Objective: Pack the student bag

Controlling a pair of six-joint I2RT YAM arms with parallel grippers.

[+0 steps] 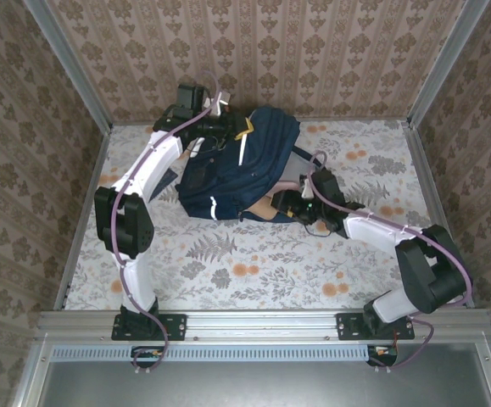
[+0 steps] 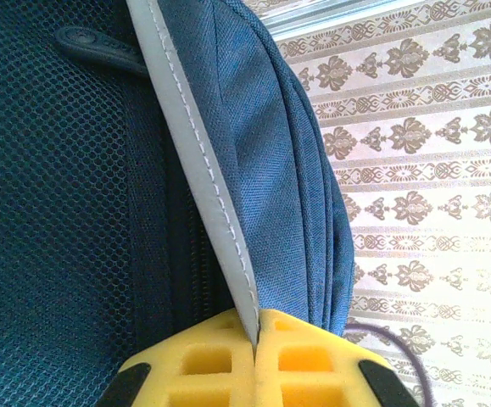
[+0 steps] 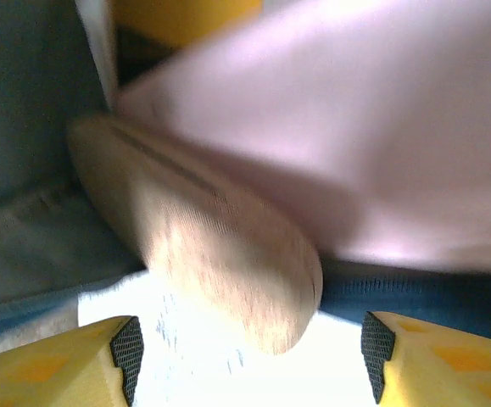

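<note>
From here I see the student bag (image 1: 237, 165) lying toward the far middle of the floral worktop (image 1: 228, 271). My left tool (image 2: 255, 339) is at the bag's far end, its yellow fingers (image 2: 203, 365) pinched tight on the grey strip (image 2: 203, 170) that runs along the blue fabric. My right tool (image 3: 251, 339) sits at the bag's near right side with its jaws wide apart and gripping nothing, while a blurred tan, round-ended piece (image 3: 220, 254) and something pink (image 3: 364, 136) lie just ahead of it.
</note>
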